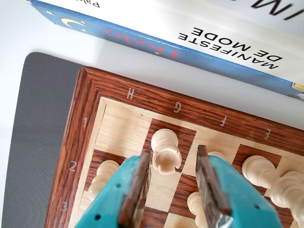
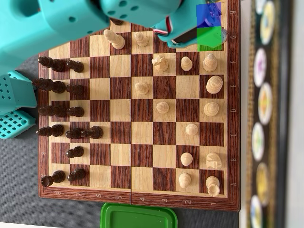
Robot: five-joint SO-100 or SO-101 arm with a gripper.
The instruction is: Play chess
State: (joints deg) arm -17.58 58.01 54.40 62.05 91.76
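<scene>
pose: teal gripper (image 1: 173, 190) hangs over the chessboard's (image 1: 85, 142) H-G corner, jaws spread wide, holding nothing | target: pale wooden rook (image 1: 164, 149) on the dark G1 square, between the fingertips | text: book (image 1: 228, 45) beyond the board reads "MANIFESTE DE MODE" | board: wood-grain frame; letters H, G, F

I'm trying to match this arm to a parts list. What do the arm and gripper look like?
The arm is teal printed plastic with small round holes. The gripper has two teal fingers lined with dark brown pads. Overhead, red and white wires show near the wrist, beside blue and green patches.
</scene>
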